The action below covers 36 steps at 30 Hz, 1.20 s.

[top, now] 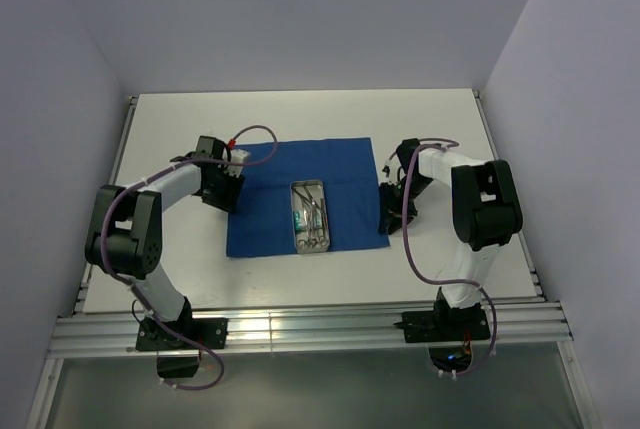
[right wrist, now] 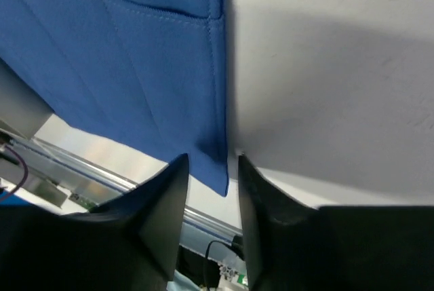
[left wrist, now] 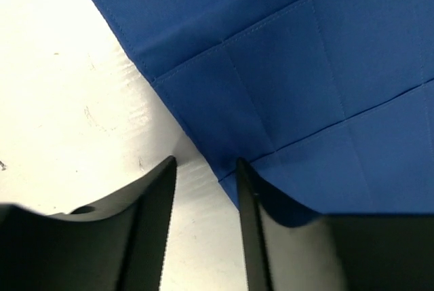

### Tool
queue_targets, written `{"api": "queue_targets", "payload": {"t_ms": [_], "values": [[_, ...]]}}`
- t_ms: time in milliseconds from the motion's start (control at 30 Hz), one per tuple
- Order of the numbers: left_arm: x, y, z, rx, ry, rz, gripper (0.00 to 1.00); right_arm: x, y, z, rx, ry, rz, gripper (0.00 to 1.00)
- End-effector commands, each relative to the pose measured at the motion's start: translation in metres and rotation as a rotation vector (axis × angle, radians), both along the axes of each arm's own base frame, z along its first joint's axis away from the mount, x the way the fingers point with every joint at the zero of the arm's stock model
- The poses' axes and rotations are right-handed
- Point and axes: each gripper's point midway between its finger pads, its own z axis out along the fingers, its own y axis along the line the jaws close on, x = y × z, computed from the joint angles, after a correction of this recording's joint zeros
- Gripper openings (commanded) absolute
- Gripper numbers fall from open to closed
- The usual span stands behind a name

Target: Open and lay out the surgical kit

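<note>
The royal-blue cloth point(top: 270, 199) lies spread flat on the white table. A shallow steel tray point(top: 293, 219) stands on its middle and holds several slim steel instruments point(top: 317, 224) and a small white-green packet point(top: 301, 217). My left gripper point(top: 228, 189) is low at the cloth's left edge. In the left wrist view it point(left wrist: 205, 165) is open, with bare table between the jaws and the cloth point(left wrist: 305, 67) edge by the right finger. My right gripper point(top: 388, 211) is at the cloth's right edge near its front corner. In the right wrist view it point(right wrist: 211, 159) is open, with the cloth point(right wrist: 135, 53) corner between the jaws.
The white table point(top: 450, 139) is bounded by aluminium rails point(top: 300, 327) at the near edge and lavender walls at the back and sides. Purple cables point(top: 258, 134) loop off both arms above the cloth's far corners.
</note>
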Motion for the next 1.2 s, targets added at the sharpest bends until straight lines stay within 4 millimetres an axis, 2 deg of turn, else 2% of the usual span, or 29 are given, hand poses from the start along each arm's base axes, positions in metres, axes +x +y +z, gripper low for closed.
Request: {"api": "queue_targets", "payload": {"t_ms": [0,100,167,233,333,367,433,467,500,533,600,633,667,700,733,767,800,867,900,967,1000,1167], "values": [[0.002,0.001,0.018,0.000,-0.030,0.006,0.47,0.006,-0.008,0.006,-0.048,-0.039,0.029,0.45],[0.015,-0.003,0.037,-0.023,-0.071,0.003,0.55,0.011,-0.001,0.019,-0.005,-0.082,0.024,0.53],[0.030,-0.010,0.064,-0.057,-0.137,-0.004,0.58,0.017,0.003,0.032,0.027,-0.128,0.025,0.53],[0.038,-0.014,0.085,-0.088,-0.172,0.003,0.59,0.028,0.008,0.046,0.053,-0.195,0.020,0.52],[0.054,-0.024,0.129,-0.167,-0.279,-0.017,0.57,0.052,0.016,0.093,0.114,-0.392,-0.001,0.49],[0.054,-0.032,0.141,-0.219,-0.302,-0.050,0.57,0.057,0.018,0.102,0.125,-0.436,-0.008,0.47],[0.055,-0.030,0.167,-0.283,-0.381,-0.048,0.54,0.072,0.021,0.121,0.136,-0.540,-0.035,0.40],[0.057,-0.031,0.171,-0.322,-0.415,-0.037,0.53,0.076,0.022,0.133,0.143,-0.581,-0.063,0.36],[0.055,-0.033,0.178,-0.373,-0.422,-0.005,0.47,0.084,0.022,0.140,0.140,-0.630,-0.075,0.30],[0.053,-0.033,0.187,-0.379,-0.452,0.012,0.45,0.087,0.022,0.144,0.133,-0.651,-0.093,0.29],[0.050,-0.041,0.186,-0.362,-0.470,0.080,0.44,0.092,0.024,0.151,0.122,-0.685,-0.144,0.29],[0.045,-0.046,0.194,-0.363,-0.495,0.101,0.43,0.097,0.017,0.150,0.066,-0.691,-0.213,0.29],[0.039,-0.051,0.187,-0.368,-0.479,0.133,0.43,0.098,0.018,0.147,0.030,-0.693,-0.222,0.31],[0.028,-0.070,0.186,-0.412,-0.441,0.173,0.40,0.099,0.018,0.146,0.013,-0.694,-0.225,0.32],[0.025,-0.072,0.182,-0.382,-0.438,0.227,0.39,0.099,0.018,0.143,0.007,-0.684,-0.232,0.32],[0.018,-0.078,0.174,-0.375,-0.410,0.256,0.37,0.099,0.019,0.140,0.007,-0.677,-0.235,0.33],[0.005,-0.099,0.170,-0.402,-0.367,0.274,0.37,0.098,0.018,0.136,0.002,-0.669,-0.241,0.33],[-0.014,-0.111,0.148,-0.391,-0.287,0.297,0.39,0.098,0.017,0.131,-0.009,-0.659,-0.238,0.33],[-0.026,-0.127,0.141,-0.412,-0.243,0.297,0.40,0.096,0.016,0.128,-0.015,-0.651,-0.238,0.33],[-0.038,-0.139,0.131,-0.422,-0.208,0.289,0.40,0.096,0.014,0.125,-0.028,-0.651,-0.236,0.33],[-0.047,-0.152,0.131,-0.433,-0.196,0.260,0.40,0.096,0.013,0.124,-0.031,-0.652,-0.236,0.33],[-0.060,-0.177,0.108,-0.399,-0.135,0.236,0.40,0.096,0.010,0.120,-0.043,-0.644,-0.240,0.33]]}}
